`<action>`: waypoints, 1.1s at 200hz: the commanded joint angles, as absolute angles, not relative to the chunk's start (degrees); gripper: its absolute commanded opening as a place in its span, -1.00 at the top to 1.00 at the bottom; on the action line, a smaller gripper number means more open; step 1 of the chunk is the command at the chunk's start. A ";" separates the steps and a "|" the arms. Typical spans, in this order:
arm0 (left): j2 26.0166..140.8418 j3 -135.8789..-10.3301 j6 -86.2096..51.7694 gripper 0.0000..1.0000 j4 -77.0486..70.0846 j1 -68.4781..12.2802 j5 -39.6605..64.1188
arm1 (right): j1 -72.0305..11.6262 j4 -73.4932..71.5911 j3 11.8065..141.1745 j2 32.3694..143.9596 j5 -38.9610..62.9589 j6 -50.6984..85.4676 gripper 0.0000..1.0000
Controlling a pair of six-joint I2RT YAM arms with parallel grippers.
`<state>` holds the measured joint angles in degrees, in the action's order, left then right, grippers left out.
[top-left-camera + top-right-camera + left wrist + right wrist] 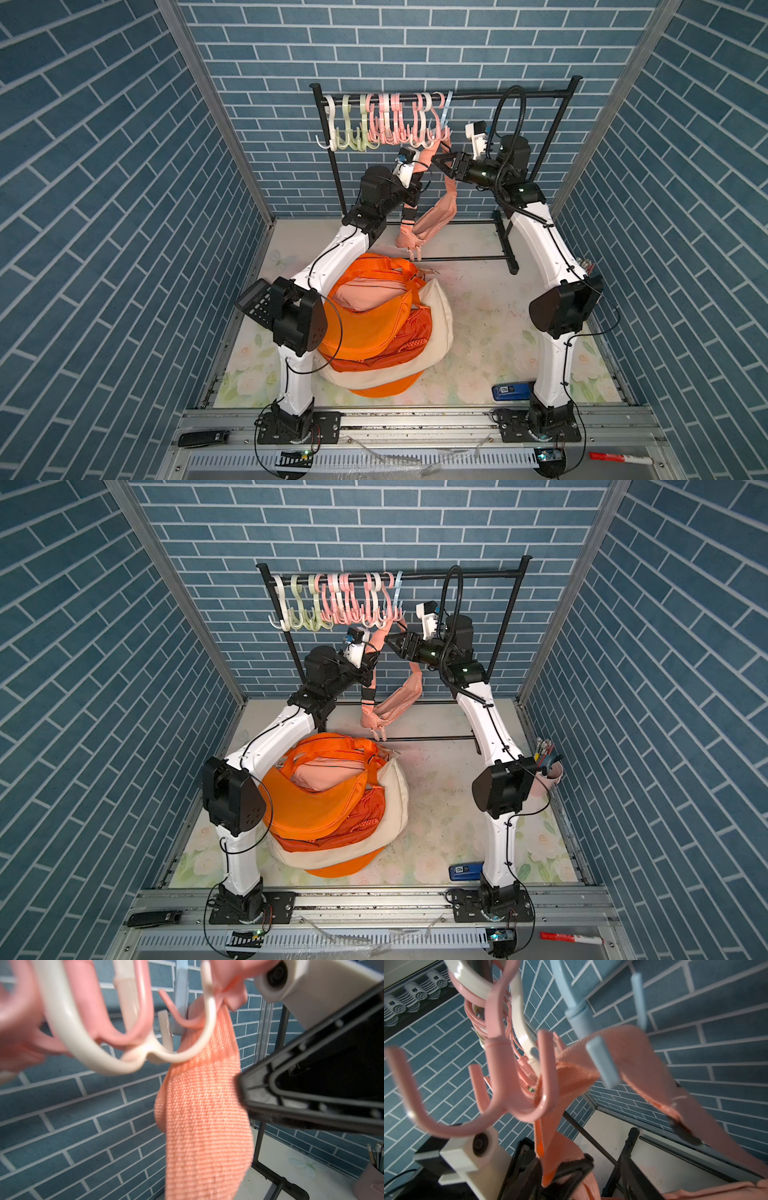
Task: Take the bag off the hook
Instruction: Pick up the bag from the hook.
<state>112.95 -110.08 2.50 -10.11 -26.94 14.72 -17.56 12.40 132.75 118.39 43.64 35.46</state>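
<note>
Pink bag (pixel 432 220) hangs by its strap (pixel 203 1105) from a hook (pixel 441 134) on the rack (pixel 540 93). Left gripper (pixel 552 1169) is clamped on the strap. Right gripper (pixel 437 160) is beside the strap; it is open.

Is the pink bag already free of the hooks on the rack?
No, in the right wrist view its strap sits in the curve of a blue hook, so it hangs there.

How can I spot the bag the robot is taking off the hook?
Find the black rack at the back wall, with its row of plastic hooks. Under the row's right end, the pink bag dangles by its strap. Unlike the orange bags and cream bag piled on the table, it hangs in the air.
</note>
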 commanded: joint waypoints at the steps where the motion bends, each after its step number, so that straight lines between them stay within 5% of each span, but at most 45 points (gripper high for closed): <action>1: 110.31 -109.75 1.34 1.00 -10.79 -25.92 15.86 | -14.94 13.28 129.31 111.91 47.21 32.52 -0.26; 71: 110.68 -112.80 1.72 1.00 -5.75 -25.25 17.83 | -12.23 3.10 109.02 104.19 40.10 13.70 -0.43; 220: 114.29 -117.32 0.01 1.00 -3.08 -25.25 20.91 | -14.91 -16.05 123.25 125.24 33.27 22.77 -0.26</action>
<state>112.88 -114.89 0.80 -2.90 -25.61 19.73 -13.19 -10.81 120.01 123.92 34.79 20.80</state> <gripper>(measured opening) 0.048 0.632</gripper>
